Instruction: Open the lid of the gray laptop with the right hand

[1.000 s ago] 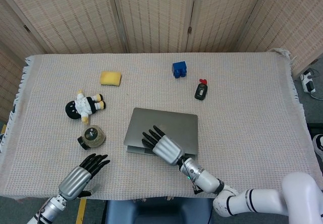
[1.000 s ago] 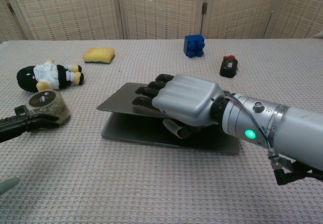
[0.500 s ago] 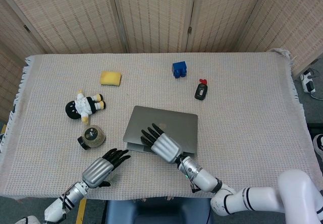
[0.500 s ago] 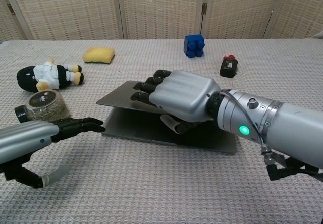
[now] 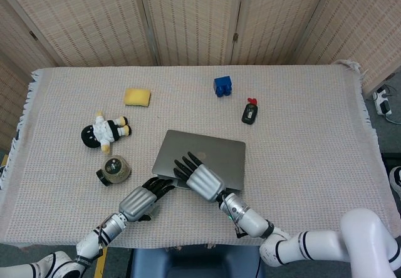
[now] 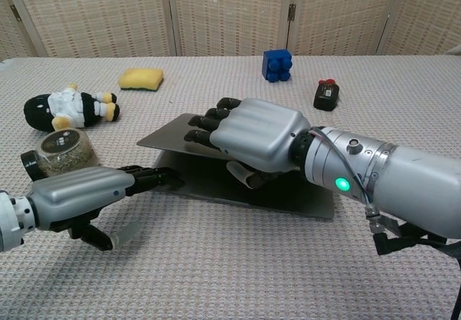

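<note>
The gray laptop (image 5: 213,153) lies near the table's front middle, its lid (image 6: 166,136) lifted a little off the base (image 6: 302,201). My right hand (image 5: 199,179) (image 6: 252,136) grips the lid's front edge, fingers spread on top and thumb underneath. My left hand (image 5: 141,200) (image 6: 83,190) lies low on the cloth with straight fingers, holding nothing. Its fingertips (image 6: 162,176) reach the base's front left corner under the raised lid.
A small round jar (image 5: 114,168) (image 6: 65,149) lies on its side just left of the left hand. Behind it lies a plush doll (image 5: 105,131). Farther back are a yellow sponge (image 5: 137,96), a blue block (image 5: 222,86) and a black device with red tip (image 5: 249,113).
My left hand has come down and right to the laptop's front left corner. The right hand has kept the lid at about the same height.
</note>
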